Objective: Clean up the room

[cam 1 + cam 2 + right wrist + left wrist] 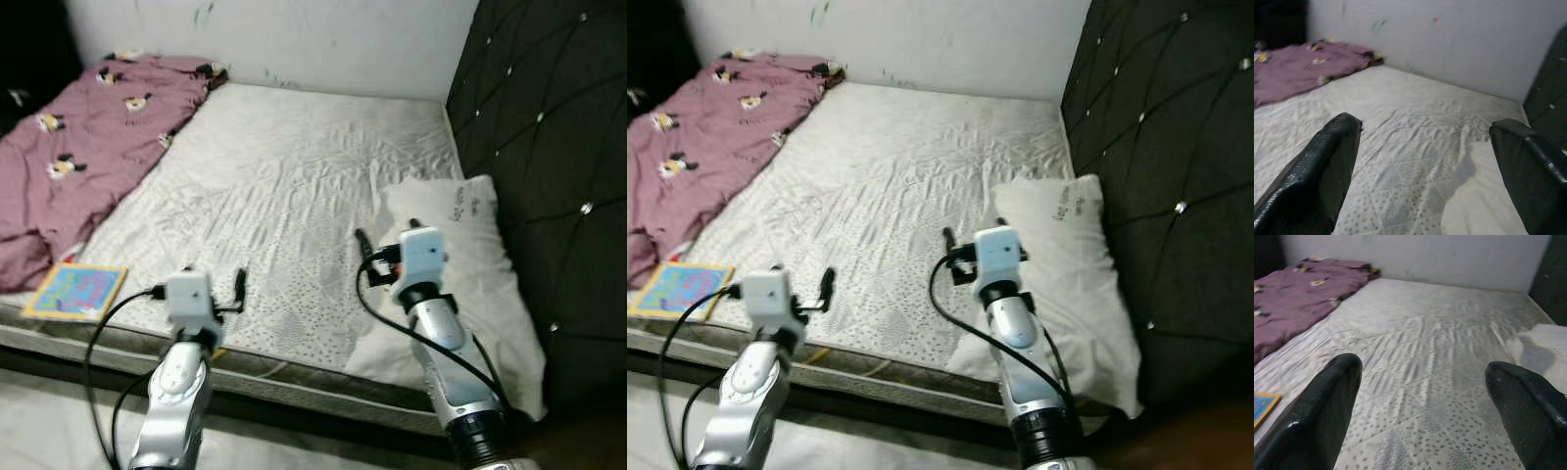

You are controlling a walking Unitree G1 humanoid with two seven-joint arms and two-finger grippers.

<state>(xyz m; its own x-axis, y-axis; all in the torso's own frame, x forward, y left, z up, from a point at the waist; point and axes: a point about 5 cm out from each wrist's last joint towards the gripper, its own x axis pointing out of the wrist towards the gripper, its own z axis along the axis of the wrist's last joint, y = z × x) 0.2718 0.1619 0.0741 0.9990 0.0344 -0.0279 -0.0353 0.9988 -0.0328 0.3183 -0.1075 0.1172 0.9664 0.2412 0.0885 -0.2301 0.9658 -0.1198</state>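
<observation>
Probably the pink blanket [93, 147], crumpled at the upper left of the frame, is soft and light; an edge fold looks best to pinch. Both the left gripper [1422, 382] and the right gripper [1425, 142] are spread wide and hold nothing.

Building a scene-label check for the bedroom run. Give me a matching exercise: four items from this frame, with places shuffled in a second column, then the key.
Items:
1. pink blanket
2. white pillow
3. colourful book
4. left tool

Places:
A. near edge of the mattress, just below the blanket
B. beside the dark padded headboard
C. heaped on the robot's left side of the mattress, up to the wall
D. held open over the near edge of the mattress

Pairs: 1-C, 2-B, 3-A, 4-D
</observation>
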